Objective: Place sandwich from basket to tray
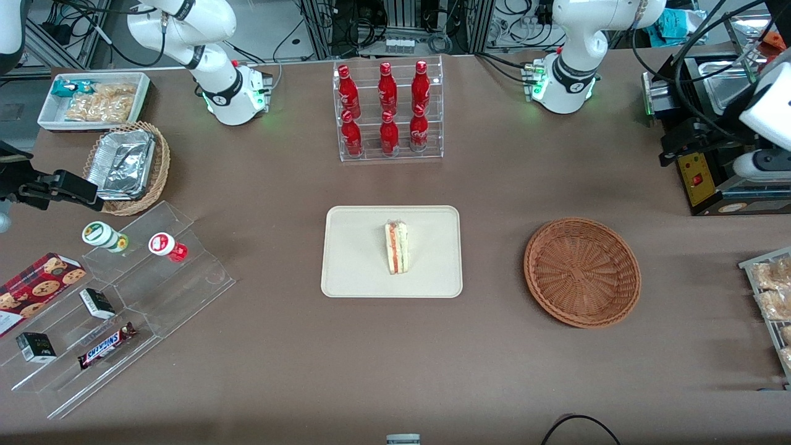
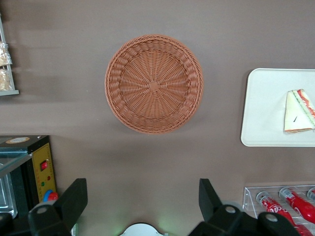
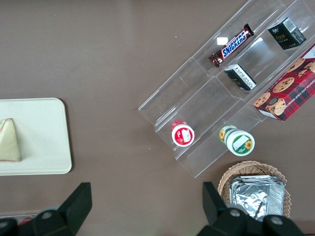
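while we sweep the front view from the parked arm's end of the table, we first meet a white bin of snacks (image 1: 93,99), then a light wicker basket holding foil containers (image 1: 126,167). nearer the front camera stands a clear stepped display (image 1: 123,309) with two small cups (image 1: 105,236), two dark little boxes (image 1: 97,303), a snickers bar (image 1: 106,345) and a cookie box (image 1: 38,285) at its edge.

moving on to the middle, we see a clear rack of red bottles (image 1: 388,110), and nearer the camera than that rack lies the tray (image 1: 358,272). the sandwich (image 1: 396,248) rests on the tray, near its centre, its orange and green filling layers showing along one edge.

further toward the working arm's end sits the basket (image 1: 581,271), well apart from the tray, with only its woven bottom showing. a wire rack of pastries (image 1: 772,296) lies at the table's edge, and a dark machine with a yellow panel (image 1: 704,173) stands farther from the camera.

we find the gripper (image 2: 142,206) in the left wrist view, hanging high above the brown table (image 2: 74,39) and looking down on the basket (image 2: 153,83). its jaws are spread wide with nothing between them, and its fingers (image 2: 74,199) touch nothing. the same view shows the tray (image 2: 266,108) with the sandwich (image 2: 299,112) lying on it.
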You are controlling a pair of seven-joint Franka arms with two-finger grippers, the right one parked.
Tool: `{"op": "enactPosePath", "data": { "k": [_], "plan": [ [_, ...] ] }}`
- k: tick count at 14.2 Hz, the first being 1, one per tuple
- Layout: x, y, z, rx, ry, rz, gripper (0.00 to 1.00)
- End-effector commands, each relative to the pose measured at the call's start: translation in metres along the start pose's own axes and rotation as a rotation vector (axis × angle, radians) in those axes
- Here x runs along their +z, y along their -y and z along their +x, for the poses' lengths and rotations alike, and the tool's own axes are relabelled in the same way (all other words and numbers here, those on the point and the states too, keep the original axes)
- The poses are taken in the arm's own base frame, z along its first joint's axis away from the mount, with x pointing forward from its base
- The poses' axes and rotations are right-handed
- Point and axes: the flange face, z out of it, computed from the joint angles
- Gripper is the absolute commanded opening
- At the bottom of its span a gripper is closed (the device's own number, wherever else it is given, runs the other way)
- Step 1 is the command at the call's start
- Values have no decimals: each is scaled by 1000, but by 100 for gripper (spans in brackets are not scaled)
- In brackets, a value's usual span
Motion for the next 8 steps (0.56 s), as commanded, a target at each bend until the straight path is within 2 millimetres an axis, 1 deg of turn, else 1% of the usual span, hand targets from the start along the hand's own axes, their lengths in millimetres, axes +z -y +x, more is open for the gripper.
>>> {"op": "enactPosePath", "data": {
  "k": [1,8],
  "plan": [
    [-4,-1,-5,26,-12,-4,100],
    [-3,-1,-3,15,-14,-3,100]
  ]
}}
